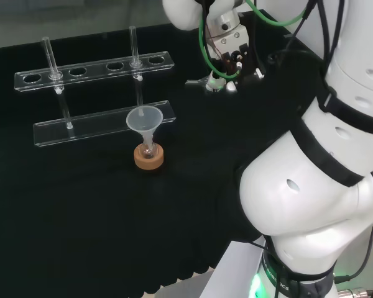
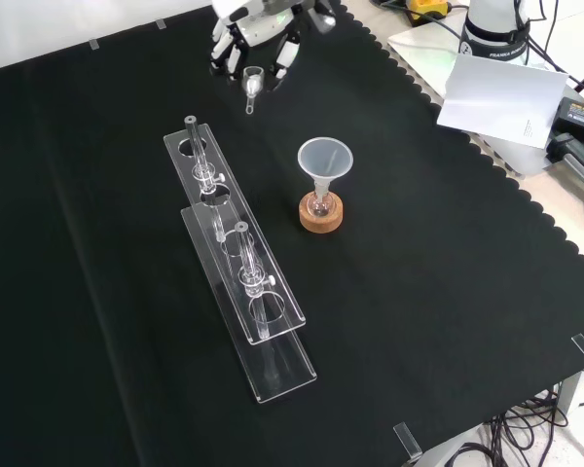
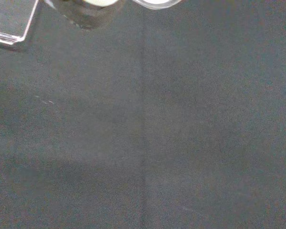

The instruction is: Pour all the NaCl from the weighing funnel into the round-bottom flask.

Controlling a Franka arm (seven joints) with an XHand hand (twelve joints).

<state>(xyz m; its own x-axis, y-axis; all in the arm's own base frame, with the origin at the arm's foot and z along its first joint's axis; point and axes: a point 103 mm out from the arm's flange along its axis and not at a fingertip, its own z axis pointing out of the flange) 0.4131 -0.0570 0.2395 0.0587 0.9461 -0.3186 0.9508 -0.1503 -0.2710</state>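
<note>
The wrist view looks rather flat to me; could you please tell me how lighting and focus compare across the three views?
Wrist view: even, dim light on the black cloth, a soft darker band low down, and blurred shapes at the frame's edge. Front view: bright, with glints on the clear rack and funnel. Head view: the white arm link is brightly lit against the dark cloth.

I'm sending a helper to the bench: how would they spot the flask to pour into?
Beside the long clear plastic tube rack on the black cloth sits a round cork ring. The small clear glass round-bottom flask stands in it, alone in carrying a translucent plastic funnel on top.
</note>
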